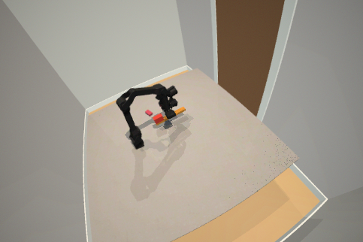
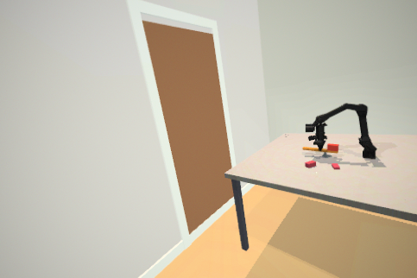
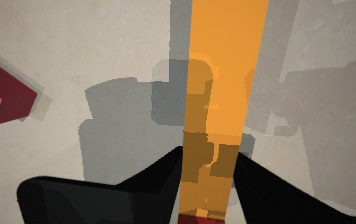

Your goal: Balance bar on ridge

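The orange bar (image 1: 180,111) (image 2: 309,148) (image 3: 225,65) is held a little above the table, its shadow apart below it. A red block (image 1: 158,119) (image 2: 332,147) (image 3: 202,220) sits on its end nearer the arm's base. My gripper (image 1: 170,115) (image 2: 320,148) (image 3: 207,155) points down and is shut on the bar, between the block and the far end. The small grey-blue ridge (image 1: 168,125) (image 2: 326,154) shows under the bar, on the block's side of the fingers in the exterior view. The bar looks near level; whether it touches the ridge I cannot tell.
Two loose red blocks lie on the table (image 2: 375,186) beside the bar: one larger (image 2: 310,164) and one smaller (image 2: 336,166). One loose red block (image 1: 149,112) shows in the top view. A dark red block (image 3: 15,97) shows at the wrist view's left edge.
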